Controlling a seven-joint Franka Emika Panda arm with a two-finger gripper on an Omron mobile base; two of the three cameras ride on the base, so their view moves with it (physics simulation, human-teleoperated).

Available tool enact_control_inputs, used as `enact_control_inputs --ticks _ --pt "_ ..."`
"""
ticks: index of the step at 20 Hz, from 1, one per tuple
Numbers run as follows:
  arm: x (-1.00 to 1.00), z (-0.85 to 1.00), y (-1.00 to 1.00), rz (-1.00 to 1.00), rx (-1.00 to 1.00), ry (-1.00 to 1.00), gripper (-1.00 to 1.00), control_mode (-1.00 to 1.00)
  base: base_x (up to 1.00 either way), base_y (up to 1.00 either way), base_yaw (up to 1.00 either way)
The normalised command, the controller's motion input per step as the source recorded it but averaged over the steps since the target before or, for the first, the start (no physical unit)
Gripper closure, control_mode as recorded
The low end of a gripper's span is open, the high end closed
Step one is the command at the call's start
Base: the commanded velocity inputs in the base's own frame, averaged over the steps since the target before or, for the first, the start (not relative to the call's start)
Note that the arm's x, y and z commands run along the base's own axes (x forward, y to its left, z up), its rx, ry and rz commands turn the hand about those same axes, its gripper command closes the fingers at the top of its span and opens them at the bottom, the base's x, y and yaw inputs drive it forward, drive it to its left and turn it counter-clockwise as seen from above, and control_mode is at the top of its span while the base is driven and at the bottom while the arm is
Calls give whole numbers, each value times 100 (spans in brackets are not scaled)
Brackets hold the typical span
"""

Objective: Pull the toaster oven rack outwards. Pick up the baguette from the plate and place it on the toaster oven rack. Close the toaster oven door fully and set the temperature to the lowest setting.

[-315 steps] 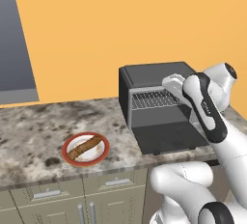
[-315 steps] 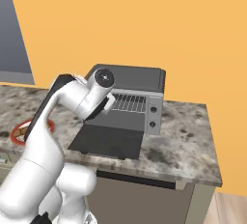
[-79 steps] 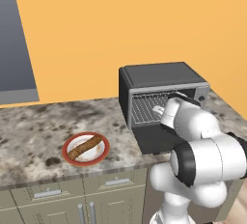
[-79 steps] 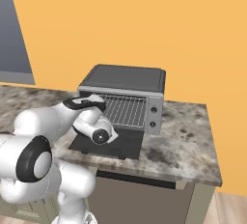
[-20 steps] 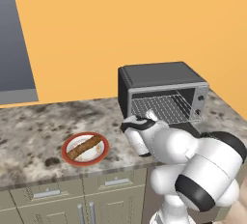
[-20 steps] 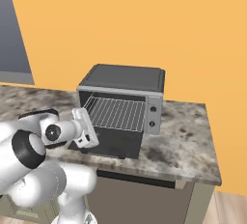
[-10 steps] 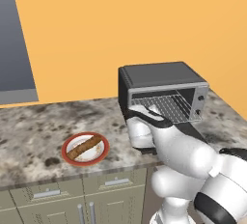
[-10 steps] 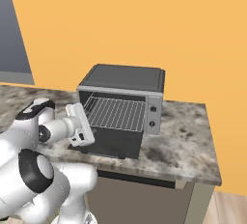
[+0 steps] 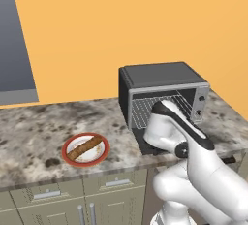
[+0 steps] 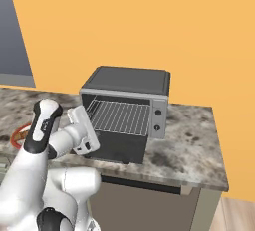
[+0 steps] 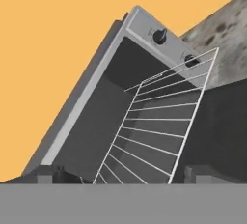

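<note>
On the counter (image 9: 34, 132): one toaster oven (image 9: 162, 95) with one rack (image 10: 119, 117) and two knobs (image 11: 159, 36), possibly more out of sight, one plate (image 9: 85, 149), one baguette (image 9: 85, 147).

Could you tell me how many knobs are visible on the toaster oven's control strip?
2. Both sit on the toaster oven control strip right of the cavity: an upper knob and a lower knob beneath it. More may be hidden.
</note>
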Motion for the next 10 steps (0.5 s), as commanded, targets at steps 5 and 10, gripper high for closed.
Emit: enact_control_inputs --ticks 5,10 --pt "0 76 -33 -25 17 11 -100 -100 0 0 0" --pt "-28 76 -35 -17 27 2 -100 -100 0 0 0"
